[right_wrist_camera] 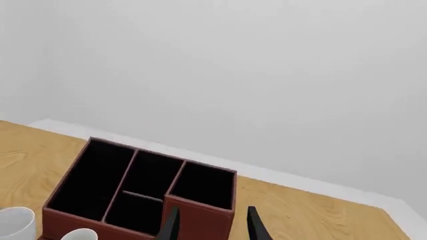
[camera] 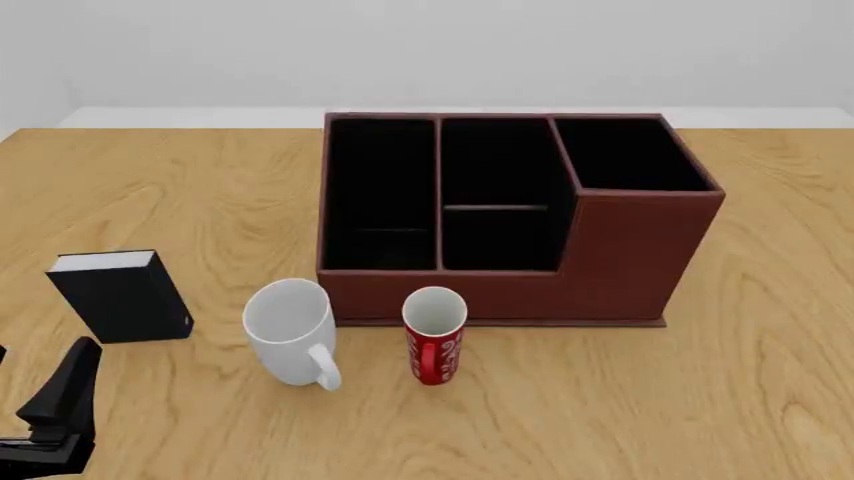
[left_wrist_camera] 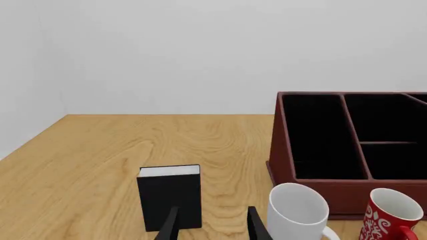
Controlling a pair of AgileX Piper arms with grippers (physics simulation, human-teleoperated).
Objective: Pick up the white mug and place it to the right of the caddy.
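Observation:
The white mug (camera: 287, 328) stands upright on the table just in front of the caddy's left end, its handle turned toward the near side. The dark red-brown caddy (camera: 627, 255) sits mid-table with its taller end on the right. My left gripper (camera: 64, 392) is low at the near left corner, well left of the mug and apart from it. In the left wrist view the gripper (left_wrist_camera: 212, 227) is open and empty, with the mug (left_wrist_camera: 297, 212) and the caddy (left_wrist_camera: 347, 192) ahead. My right gripper (right_wrist_camera: 213, 227) is open and empty, high above the caddy (right_wrist_camera: 200, 215); the mug (right_wrist_camera: 17, 222) shows at the edge.
A narrow red-patterned cup (camera: 435, 338) stands just right of the mug, in front of the caddy. A small black book-like box (camera: 120, 295) stands upright to the mug's left, just ahead of the left gripper. Bare wooden tabletop (camera: 787, 330) lies right of the caddy.

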